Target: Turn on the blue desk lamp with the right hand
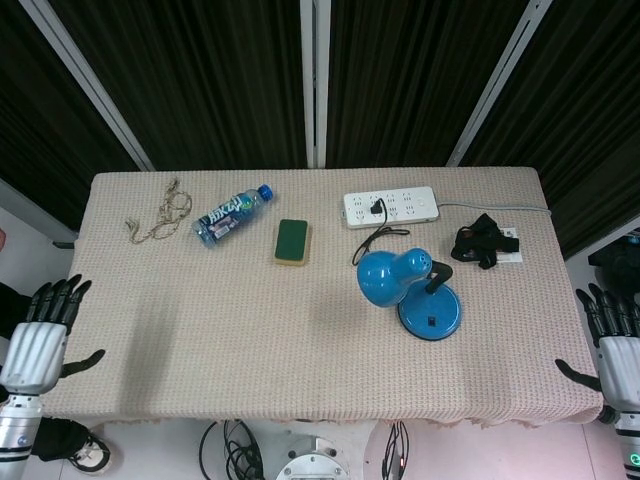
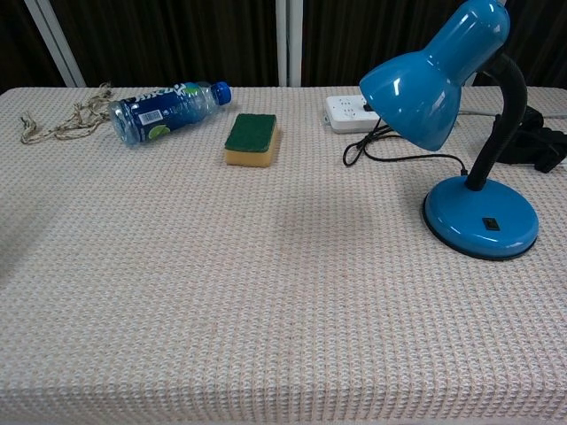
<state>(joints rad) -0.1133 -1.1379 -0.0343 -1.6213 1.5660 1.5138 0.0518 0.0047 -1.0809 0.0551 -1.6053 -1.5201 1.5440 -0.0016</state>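
Note:
The blue desk lamp [image 1: 412,290] stands right of the table's centre, its shade [image 2: 423,84] tilted toward the left and its round base [image 2: 481,217] carrying a small dark switch [image 2: 490,224]. No light shows from it. Its black cord runs back to a white power strip [image 1: 391,207]. My right hand [image 1: 612,345] hangs off the table's right edge near the front corner, fingers apart, holding nothing, well away from the lamp. My left hand [image 1: 40,332] is off the left edge, also open and empty. Neither hand shows in the chest view.
A blue-capped water bottle [image 1: 231,214] lies on its side at the back left beside a loose piece of twine [image 1: 160,213]. A green-topped sponge [image 1: 292,242] sits mid-back. A black strap bundle [image 1: 478,241] lies behind the lamp on the right.

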